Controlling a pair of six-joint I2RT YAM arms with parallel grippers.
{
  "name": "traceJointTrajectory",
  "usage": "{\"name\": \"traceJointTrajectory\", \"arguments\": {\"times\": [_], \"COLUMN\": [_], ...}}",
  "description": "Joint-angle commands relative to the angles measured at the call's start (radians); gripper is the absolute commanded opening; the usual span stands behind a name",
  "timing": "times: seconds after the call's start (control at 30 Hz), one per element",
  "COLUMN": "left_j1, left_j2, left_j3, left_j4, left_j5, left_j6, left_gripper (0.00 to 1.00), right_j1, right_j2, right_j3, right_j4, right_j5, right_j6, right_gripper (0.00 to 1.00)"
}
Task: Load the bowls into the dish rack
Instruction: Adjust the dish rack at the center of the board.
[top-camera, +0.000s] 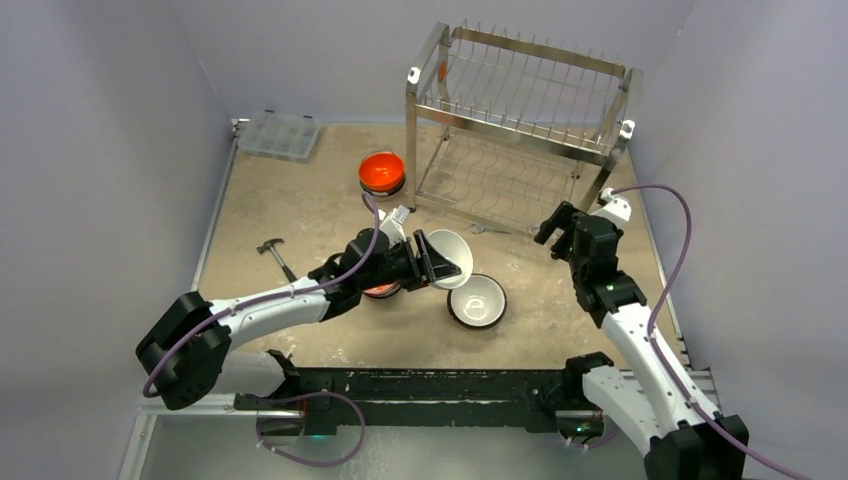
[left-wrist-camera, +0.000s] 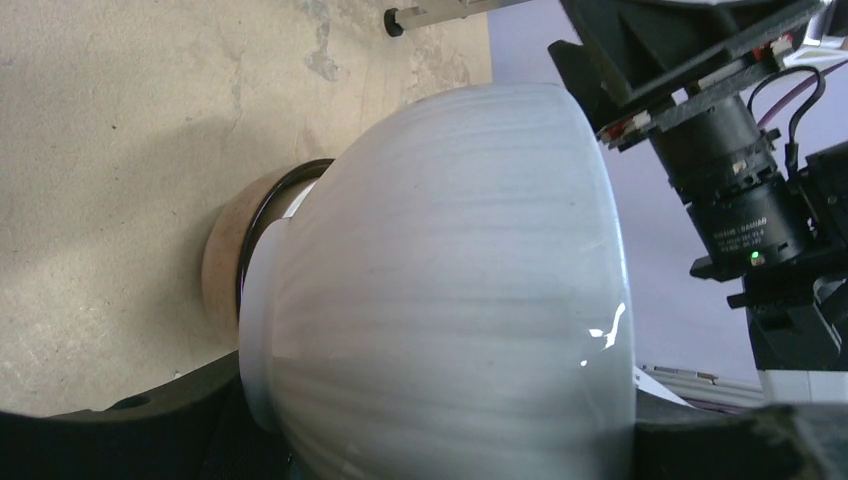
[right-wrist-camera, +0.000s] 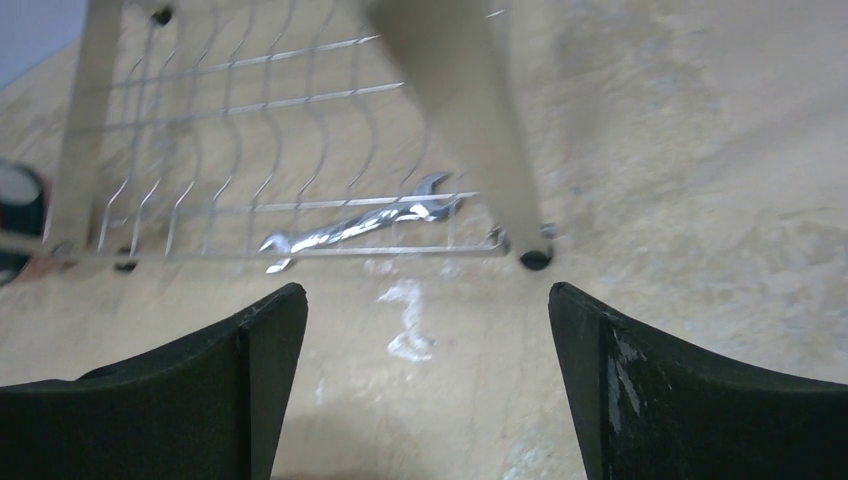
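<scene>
I'm holding a white bowl (top-camera: 452, 256) tipped on its side in the left gripper (top-camera: 430, 262). The right gripper (top-camera: 553, 228) is hanging wide and empty. The dish rack (top-camera: 520, 110) is standing beyond the bowl to the right, closer to the right arm.

Plain, pale lilac-grey walls close the space in on three sides: the left wall (top-camera: 100, 150), the far wall (top-camera: 320, 50) and the right wall (top-camera: 760, 120). Between them sits the table (top-camera: 300, 190), its top a mottled sandy beige with darker blotches and a few whitish scuffs. A metal rail (top-camera: 214, 225) runs along its left edge. The light is soft and even, throwing only faint shadows. A clear plastic box (top-camera: 280, 134) sits at the far left corner. A small hammer (top-camera: 276, 256) lies nearer, on the left.
</scene>
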Motion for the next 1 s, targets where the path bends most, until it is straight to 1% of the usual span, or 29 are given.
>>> {"name": "traceJointTrajectory", "arguments": {"times": [0.0, 0.07, 0.13, 0.27, 0.37, 0.47, 0.67, 0.8, 0.9, 0.93, 0.97], "left_j1": [0.005, 0.005, 0.006, 0.004, 0.005, 0.005, 0.005, 0.005, 0.005, 0.005, 0.005], "left_j2": [-0.037, -0.035, -0.031, -0.015, 0.000, 0.010, 0.022, 0.017, 0.014, 0.013, 0.011], "left_j3": [-0.007, -0.011, -0.017, -0.028, -0.033, -0.037, -0.039, -0.038, -0.033, -0.032, -0.030], "left_j4": [0.096, 0.103, 0.112, 0.143, 0.165, 0.186, 0.207, 0.201, 0.192, 0.187, 0.183], "left_j5": [0.027, 0.029, 0.031, 0.040, 0.050, 0.057, 0.072, 0.072, 0.074, 0.074, 0.074], "left_j6": [0.008, 0.007, 0.005, -0.006, -0.014, -0.022, -0.028, -0.023, -0.015, -0.013, -0.010], "left_gripper": [0.43, 0.43, 0.43, 0.42, 0.42, 0.42, 0.41, 0.41, 0.40, 0.41, 0.40], "right_j1": [-0.091, -0.147, -0.174, -0.178, -0.178, -0.178, -0.178, -0.179, -0.178, -0.178, -0.178], "right_j2": [0.032, 0.045, 0.053, 0.033, 0.019, 0.034, 0.071, 0.063, 0.049, 0.042, 0.034], "right_j3": [0.001, 0.005, 0.017, 0.011, -0.022, -0.022, -0.014, -0.009, 0.014, 0.021, 0.026], "right_j4": [0.143, 0.225, 0.285, 0.423, 0.538, 0.598, 0.617, 0.582, 0.523, 0.504, 0.487], "right_j5": [0.136, 0.079, 0.032, -0.060, -0.095, -0.159, -0.274, -0.303, -0.325, -0.344, -0.364], "right_j6": [-0.017, -0.063, -0.114, -0.166, -0.187, -0.210, -0.231, -0.237, -0.240, -0.242, -0.247], "right_gripper": [0.91, 0.91, 0.91, 0.89, 0.84, 0.80, 0.54, 0.24, 0.03, 0.00, 0.00]}}
